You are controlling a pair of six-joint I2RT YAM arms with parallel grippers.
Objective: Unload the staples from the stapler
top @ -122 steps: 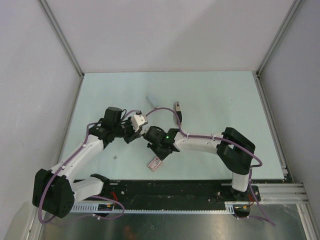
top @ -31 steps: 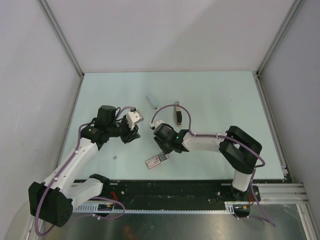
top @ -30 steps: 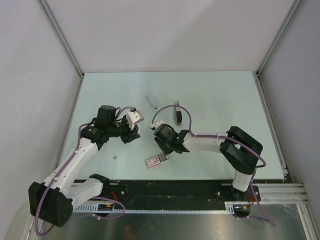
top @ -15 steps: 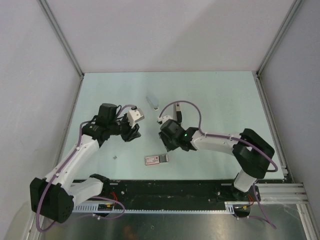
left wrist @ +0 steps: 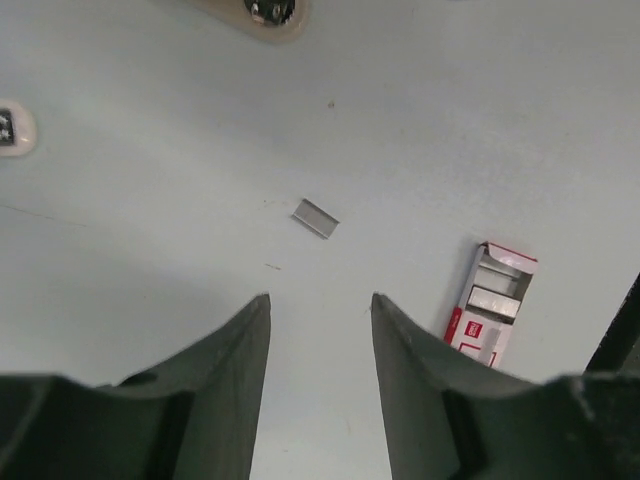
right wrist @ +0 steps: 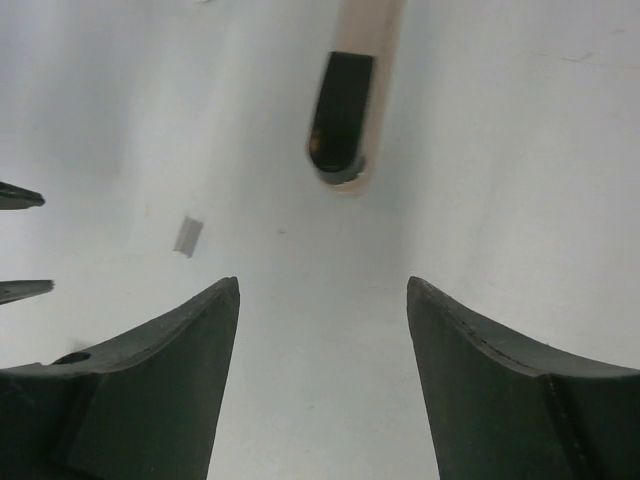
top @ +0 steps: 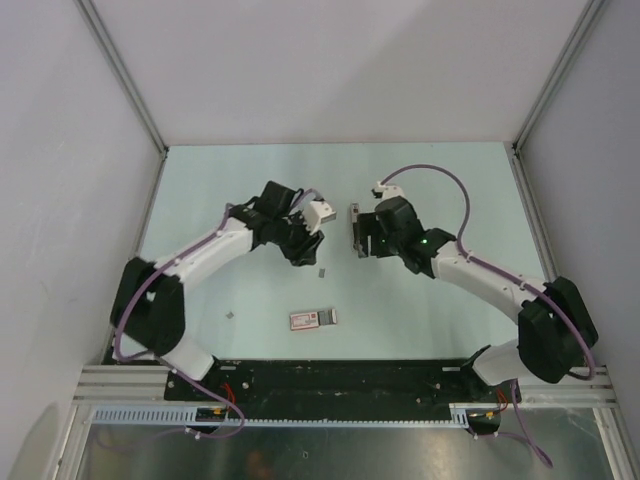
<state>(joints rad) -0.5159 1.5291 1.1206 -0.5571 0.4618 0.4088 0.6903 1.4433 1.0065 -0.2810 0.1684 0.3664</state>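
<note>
place: robot lab test cell, not a home or shop
enclosure: plain white panels (top: 340, 70) on three sides, aluminium profile posts (top: 122, 72) at the corners
bench: pale-green table (top: 440, 180)
mounting: left arm (top: 205, 252) and right arm (top: 480, 278) on black base plate (top: 350, 378), extrusion rail (top: 560, 382)
wiring: slotted cable duct (top: 150, 413) along the near edge
</note>
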